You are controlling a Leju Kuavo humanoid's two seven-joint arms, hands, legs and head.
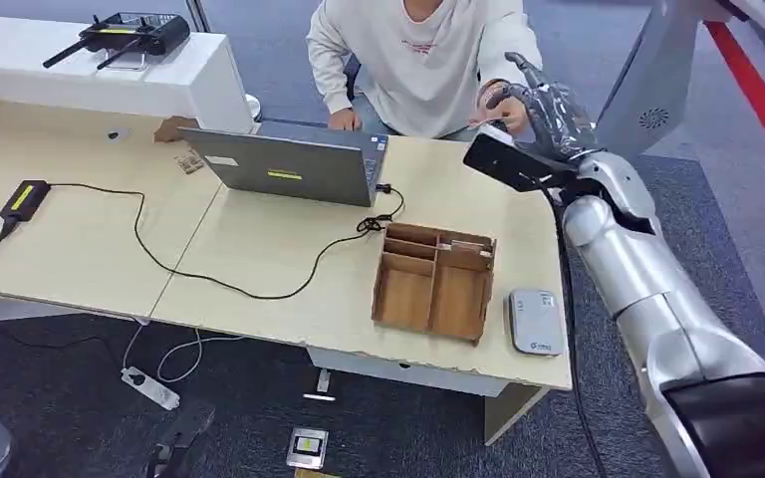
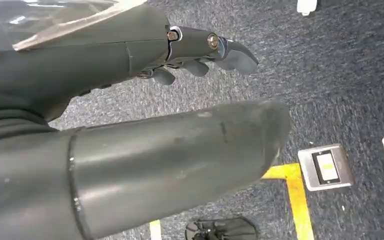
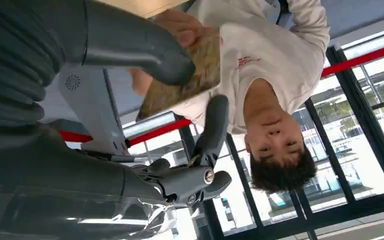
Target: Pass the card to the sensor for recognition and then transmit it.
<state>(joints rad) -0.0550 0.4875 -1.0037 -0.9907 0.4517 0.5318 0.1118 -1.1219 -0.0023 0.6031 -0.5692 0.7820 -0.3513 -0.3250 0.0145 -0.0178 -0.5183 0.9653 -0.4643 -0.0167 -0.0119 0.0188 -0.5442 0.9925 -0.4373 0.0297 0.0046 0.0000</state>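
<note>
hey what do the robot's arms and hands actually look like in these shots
The right arm is glossy silver in rounded segments, with a black panel near the lower end and a black cable running along it. The right hand is dark grey, with slim dark fingers, small metal pins at the joints, a thick grey thumb and a ribbed grey cover behind. The left hand is built in the same grey.

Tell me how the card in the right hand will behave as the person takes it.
The card looks flat and unbent between the right hand's thumb and finger, so it is probably stiff. It looks thin, so likely light. The person's hand already grips one edge; the pinch is narrow, so it may slip out easily.
</note>
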